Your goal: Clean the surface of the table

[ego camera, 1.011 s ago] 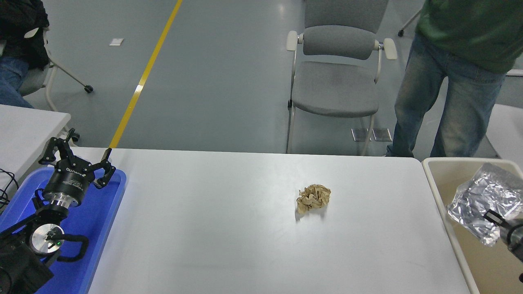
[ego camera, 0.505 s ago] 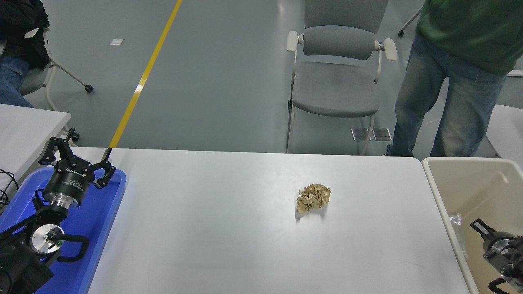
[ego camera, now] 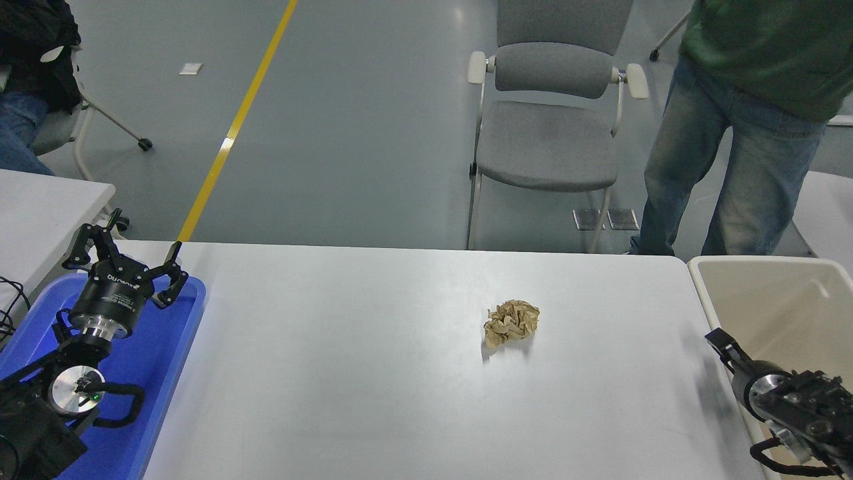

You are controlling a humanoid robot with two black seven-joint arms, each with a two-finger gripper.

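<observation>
Filling most of the head view, the table surface [ego camera: 373, 373] is a wide white-grey tabletop with rounded far corners, running from the blue tray at its left edge to the beige bin at its right edge. A crumpled tan paper ball [ego camera: 510, 323] lies on it right of centre, nearer the far edge than the near one, well apart from both arms, with a faint shadow at its near side.

The left gripper [ego camera: 125, 263] is at the tabletop's far left corner, above the blue tray [ego camera: 166, 360], its black fingers spread wide and holding nothing. The left arm rises to it from the picture's lower left corner.

The right gripper [ego camera: 723, 347] comes in from the lower right, over the tabletop's right edge where it meets the rim of the beige bin [ego camera: 753, 263]. Only one dark finger shows clearly beyond its metal wrist, so I cannot tell whether it is spread or pressed together; nothing is seen in it.

Beyond the tabletop's far edge stands a grey chair [ego camera: 550, 127] on the grey floor, and to its right a person [ego camera: 733, 133] in jeans and a green top. A yellow floor line [ego camera: 233, 127] runs toward the far left corner. A smaller white table [ego camera: 40, 213] sits at the left.
</observation>
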